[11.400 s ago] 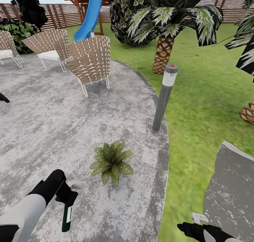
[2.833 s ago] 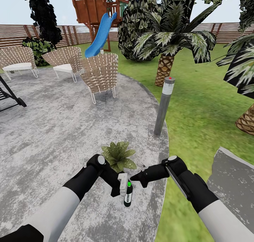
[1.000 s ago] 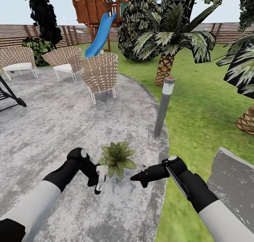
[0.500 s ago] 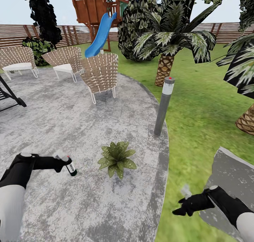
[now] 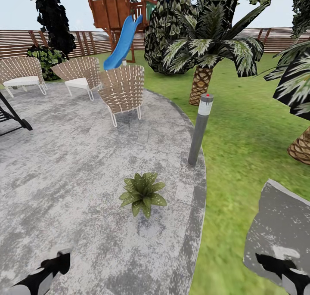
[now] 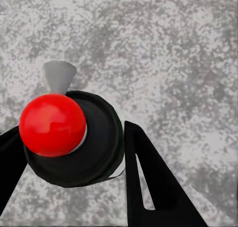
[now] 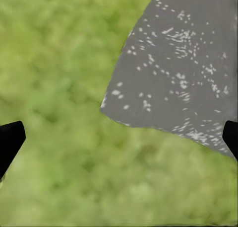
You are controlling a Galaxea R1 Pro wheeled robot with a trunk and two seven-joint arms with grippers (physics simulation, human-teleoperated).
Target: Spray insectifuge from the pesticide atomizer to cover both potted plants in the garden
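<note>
The left gripper (image 6: 74, 152) is clamped on the small dark-green cylindrical pesticide atomizer (image 6: 74, 140), its round red top facing the wrist camera between the two black fingers, with mottled grey stone beneath. In the head view that gripper (image 5: 60, 260) sits low at about seven o'clock. The right gripper (image 7: 119, 137) has its fingers wide apart with nothing between them, over green lawn and the corner of a grey speckled slab (image 7: 188, 63); in the head view it (image 5: 269, 260) lies at about five o'clock.

One low rosette of broad, pointed, white-speckled green leaves (image 5: 142, 193) stands on the round grey stone patio (image 5: 77, 157), just below centre, well apart from both grippers. Judging from this, the step in hand is drawing the bottle back from the plant; doing it well means keeping the clamp firm and moving the bottle clear of the leaves.

Count: one atomizer, one potted plant in sight, one grey red-topped lamp post (image 5: 200, 129), three woven chairs (image 5: 122, 88).
</note>
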